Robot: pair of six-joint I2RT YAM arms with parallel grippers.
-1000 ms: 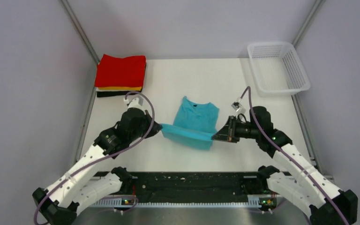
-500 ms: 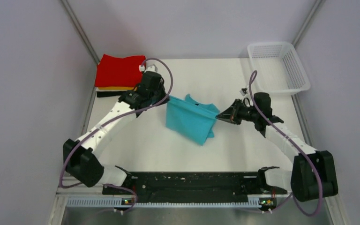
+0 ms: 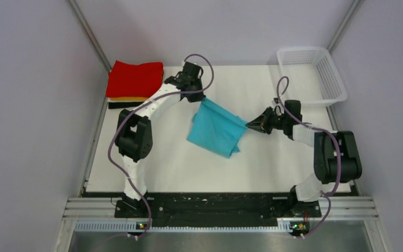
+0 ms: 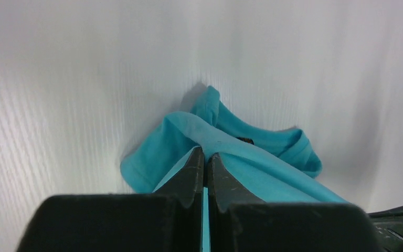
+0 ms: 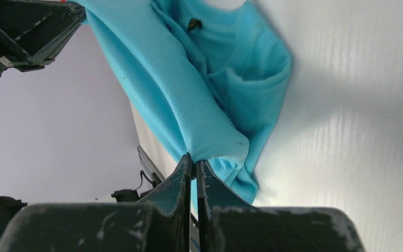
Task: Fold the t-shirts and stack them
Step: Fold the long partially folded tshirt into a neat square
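The turquoise t-shirt (image 3: 216, 128) hangs stretched between my two grippers above the middle of the table, its lower edge drooping toward the front. My left gripper (image 3: 201, 98) is shut on its upper left corner; in the left wrist view the cloth (image 4: 252, 157) runs out from between the closed fingers (image 4: 205, 157). My right gripper (image 3: 250, 125) is shut on its right corner; in the right wrist view the cloth (image 5: 189, 89) hangs from the closed fingers (image 5: 192, 161), dark neck label showing. A stack of folded t-shirts, red (image 3: 135, 79) over orange and black, lies at the far left.
A white plastic mesh basket (image 3: 309, 76) stands at the far right corner. Metal frame posts run along both side walls. The arm bases and a black rail lie along the near edge.
Both grippers have carried the turquoise t-shirt away from the front toward the back of the table and lowered it. The left arm has stretched out far toward the back middle of the table.
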